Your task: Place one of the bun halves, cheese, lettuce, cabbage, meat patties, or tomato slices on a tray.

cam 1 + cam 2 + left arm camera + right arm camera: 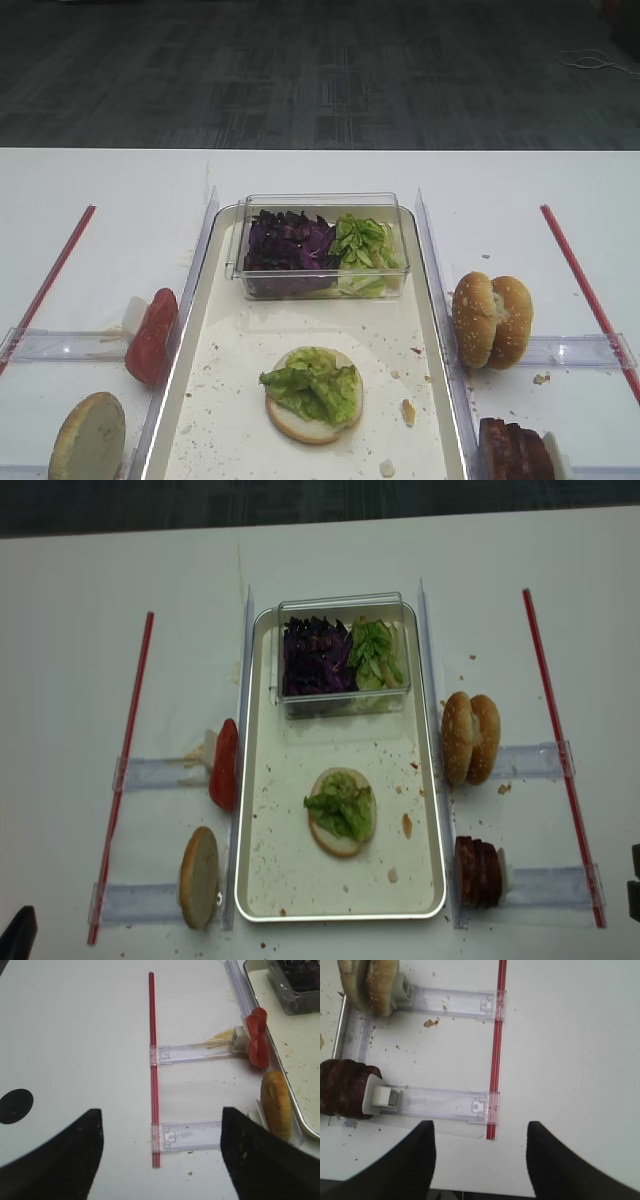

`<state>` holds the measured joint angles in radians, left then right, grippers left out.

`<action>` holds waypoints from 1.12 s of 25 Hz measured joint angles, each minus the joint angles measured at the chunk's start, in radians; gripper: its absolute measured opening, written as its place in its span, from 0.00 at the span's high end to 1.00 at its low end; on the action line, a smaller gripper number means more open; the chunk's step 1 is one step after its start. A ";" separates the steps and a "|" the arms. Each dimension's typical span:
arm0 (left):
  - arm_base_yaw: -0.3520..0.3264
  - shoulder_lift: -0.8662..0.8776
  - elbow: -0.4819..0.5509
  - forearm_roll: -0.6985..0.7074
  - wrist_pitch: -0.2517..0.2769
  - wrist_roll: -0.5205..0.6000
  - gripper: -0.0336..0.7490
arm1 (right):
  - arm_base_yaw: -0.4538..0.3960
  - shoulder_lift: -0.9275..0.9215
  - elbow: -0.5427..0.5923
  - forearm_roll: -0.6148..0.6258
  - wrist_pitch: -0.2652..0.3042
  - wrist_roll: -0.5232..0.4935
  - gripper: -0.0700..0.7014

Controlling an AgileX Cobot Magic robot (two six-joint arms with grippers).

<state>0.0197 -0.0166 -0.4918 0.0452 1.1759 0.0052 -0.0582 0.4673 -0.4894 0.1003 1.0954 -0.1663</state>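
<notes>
White desk (100,180): tray (258,880) centre; bun half (340,835) topped with lettuce (340,806); patties (478,870) at 4 o'clock. Both grippers' jaws open, empty: right gripper (480,1160), left gripper (162,1155).

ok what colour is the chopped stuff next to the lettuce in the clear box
Dark purple: it is the cabbage, left of the lettuce, clearest in the exterior high view.

Lettuce (341,805) atop bun half (340,836) mid tray (262,880); cabbage (314,655) in clear box (343,702).
</notes>
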 joint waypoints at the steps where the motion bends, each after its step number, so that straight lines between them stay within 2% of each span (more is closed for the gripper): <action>1: 0.000 0.000 0.000 0.000 0.000 0.000 0.33 | 0.000 -0.021 0.000 0.000 0.002 0.000 0.33; 20: 0.000 0.000 0.000 0.000 0.000 0.000 0.33 | 0.000 -0.456 0.001 -0.002 0.019 0.000 0.33; 28: 0.000 0.000 0.000 0.002 0.000 0.000 0.33 | 0.000 -0.483 0.001 -0.004 0.026 0.000 0.33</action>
<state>0.0197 -0.0166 -0.4918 0.0469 1.1759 0.0052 -0.0582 -0.0154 -0.4887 0.0965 1.1215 -0.1663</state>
